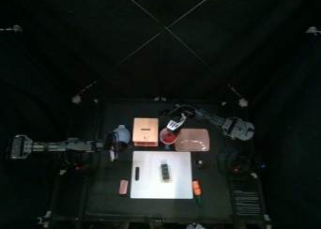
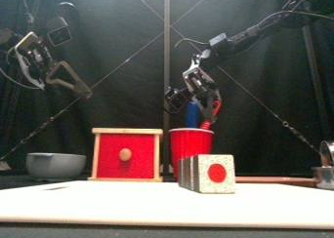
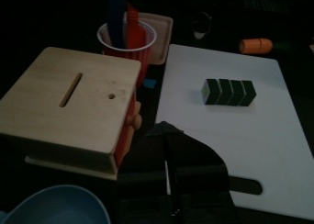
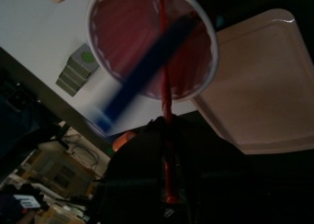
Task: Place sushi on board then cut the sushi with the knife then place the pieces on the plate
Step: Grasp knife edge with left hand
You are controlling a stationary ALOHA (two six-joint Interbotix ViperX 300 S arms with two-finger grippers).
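Above red cup (image 2: 192, 144), right pincer (image 4: 164, 136) grips red knife (image 4: 162, 72): wrist and front views.

The sushi roll (image 1: 164, 171) is lying on the white cutting board (image 1: 145, 190) at mid-counter (image 1: 94, 200). The right hand (image 1: 177, 118) is hovering over the red cup (image 1: 174, 130), between the wooden box (image 1: 142, 131) and the pink tray (image 1: 194, 140). The left hand (image 1: 115, 145) is hanging just left of the box.

The box (image 3: 73, 95) is pale, matt bare wood with faint grain and a smooth red-painted drawer front (image 2: 111, 144), the red cup (image 2: 190, 144), red knife (image 4: 164, 117) and pink tray (image 4: 263, 81) look like smooth, faintly glossy plastic, the white board (image 3: 263, 127) is smooth and matt, and the sushi roll (image 2: 209, 174) has a speckled end.
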